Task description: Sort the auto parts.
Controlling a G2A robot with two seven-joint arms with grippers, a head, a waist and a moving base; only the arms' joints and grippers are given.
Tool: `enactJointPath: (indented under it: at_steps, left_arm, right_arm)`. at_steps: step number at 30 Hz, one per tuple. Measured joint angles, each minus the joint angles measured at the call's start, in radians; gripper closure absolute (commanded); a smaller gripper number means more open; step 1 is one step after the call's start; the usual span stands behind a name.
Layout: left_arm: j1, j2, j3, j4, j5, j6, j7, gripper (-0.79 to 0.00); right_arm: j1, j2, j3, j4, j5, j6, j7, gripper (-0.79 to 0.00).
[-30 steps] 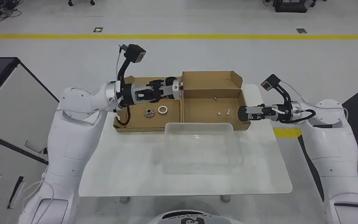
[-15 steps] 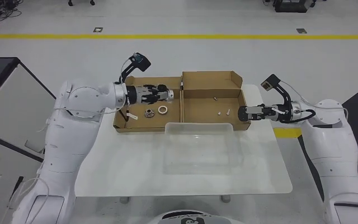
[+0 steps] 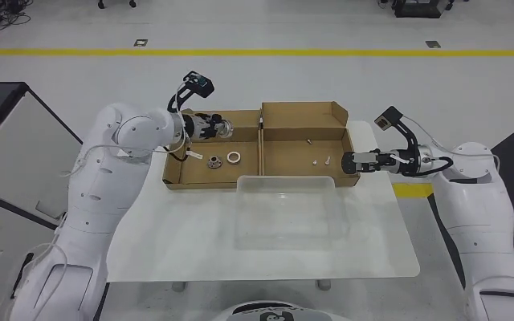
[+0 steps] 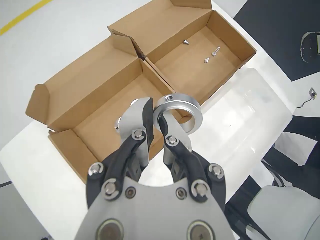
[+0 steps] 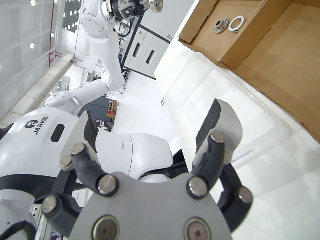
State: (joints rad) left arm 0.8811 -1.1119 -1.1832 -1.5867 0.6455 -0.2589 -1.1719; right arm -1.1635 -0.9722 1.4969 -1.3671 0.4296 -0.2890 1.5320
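1. Over the left box [image 3: 195, 166], at the bench's [image 3: 161, 241] eleven o'clock, the left jaws clench a metal ring [image 4: 193, 118].
2. Inside lie a hub [image 3: 214, 161] and a second ring [image 3: 234, 157].
3. The right jaws hang released at the three o'clock edge of the bolt box [image 3: 293, 156].

A white table [image 3: 181, 241] stands on a grey floor [image 3: 337, 24] crossed by a yellow line [image 3: 80, 52].

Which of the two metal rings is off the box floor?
The thick ring clamped in the left gripper; the thinner ring lies in the left box.
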Motion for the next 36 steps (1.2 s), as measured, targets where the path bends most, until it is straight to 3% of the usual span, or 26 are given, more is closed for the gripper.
enactJointPath:
  at_steps: [7, 10, 14, 19, 26, 36]
  left_arm:
    - [0.008, 0.000, 0.008, -0.003, 0.014, 0.003, 0.007, 0.000]
    - [0.017, 0.002, 0.037, 0.011, 0.121, 0.042, 0.026, 0.000]
    - [-0.001, -0.004, 0.107, 0.083, 0.338, 0.131, 0.048, 0.000]
    - [-0.033, -0.019, 0.178, 0.195, 0.443, 0.188, 0.053, 0.000]
    - [-0.078, -0.047, 0.250, 0.338, 0.446, 0.198, 0.023, 0.000]
    - [-0.113, -0.072, 0.309, 0.457, 0.490, 0.211, -0.013, 0.000]
  right_arm:
    - [0.000, 0.000, 0.000, 0.000, 0.000, 0.000, 0.000, -0.785]
    - [0.000, 0.000, 0.000, 0.000, 0.000, 0.000, 0.000, -0.785]
    - [0.000, 0.000, 0.000, 0.000, 0.000, 0.000, 0.000, -0.785]
    - [0.000, 0.000, 0.000, 0.000, 0.000, 0.000, 0.000, -0.785]
    - [0.000, 0.000, 0.000, 0.000, 0.000, 0.000, 0.000, -0.785]
    - [0.000, 0.000, 0.000, 0.000, 0.000, 0.000, 0.000, -0.785]
